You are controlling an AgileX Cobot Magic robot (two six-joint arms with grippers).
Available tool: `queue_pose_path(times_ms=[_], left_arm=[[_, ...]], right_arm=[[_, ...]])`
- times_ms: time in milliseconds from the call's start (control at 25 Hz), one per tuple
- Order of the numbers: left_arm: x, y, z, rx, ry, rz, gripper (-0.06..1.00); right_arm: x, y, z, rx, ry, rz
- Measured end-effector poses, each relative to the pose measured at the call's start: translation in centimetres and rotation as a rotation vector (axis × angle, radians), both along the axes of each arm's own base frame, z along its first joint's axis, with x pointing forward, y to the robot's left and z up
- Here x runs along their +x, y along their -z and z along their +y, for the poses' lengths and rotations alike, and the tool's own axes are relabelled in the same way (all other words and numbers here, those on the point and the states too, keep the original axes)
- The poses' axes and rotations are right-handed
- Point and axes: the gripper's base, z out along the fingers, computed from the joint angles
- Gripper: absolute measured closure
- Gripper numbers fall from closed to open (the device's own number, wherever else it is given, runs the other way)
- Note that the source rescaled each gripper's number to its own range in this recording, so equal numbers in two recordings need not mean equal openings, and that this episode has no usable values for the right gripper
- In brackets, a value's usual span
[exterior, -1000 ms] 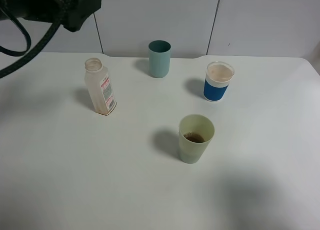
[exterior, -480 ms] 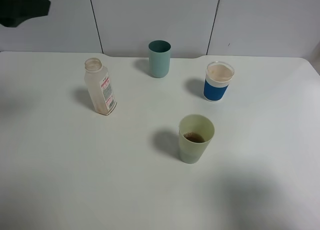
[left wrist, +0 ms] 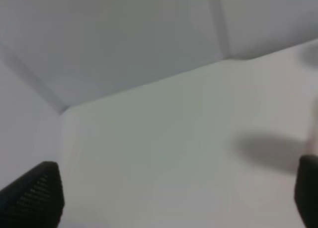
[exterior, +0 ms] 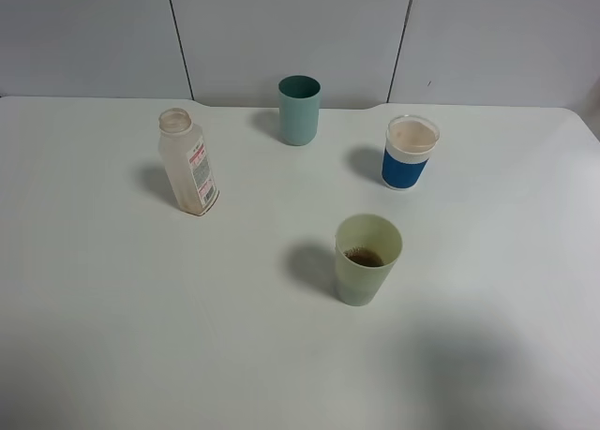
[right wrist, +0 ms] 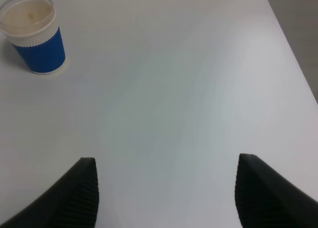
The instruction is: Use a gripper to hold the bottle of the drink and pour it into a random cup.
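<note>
Both grippers, left (left wrist: 169,198) and right (right wrist: 166,188), gape wide and empty; bottle (exterior: 188,164) stands upright, ten o'clock of cup (exterior: 367,259) holding brown liquid, suggesting pouring finished.

We are seeing the bottle (exterior: 188,164) standing on the table (exterior: 112,318) at the left, the cup (exterior: 367,259) sitting nearer the front, right of it; behind, one cup (exterior: 299,110) is standing by the wall (exterior: 291,27), another (exterior: 410,152) (right wrist: 35,33) to its right
</note>
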Motion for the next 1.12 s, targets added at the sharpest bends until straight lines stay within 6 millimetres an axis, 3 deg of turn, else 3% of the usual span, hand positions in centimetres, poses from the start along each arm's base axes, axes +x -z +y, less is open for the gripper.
queue_pose_path(times_ms=[360,840,1120], left_arm=[[-5.2,0.2,2.7,-0.108,-0.283,-0.051,0.00],[-9.8,7.4,1.5,-0.273,-0.314,-0.089,0.00],[-10.7,10.2,0.8,-0.343,-0.260,-0.068,0.00]], right_arm=[[0.0,0.0,0.0,0.000,0.000,0.000],[0.0,0.0,0.0,0.000,0.000,0.000],[0.0,0.0,0.0,0.000,0.000,0.000]])
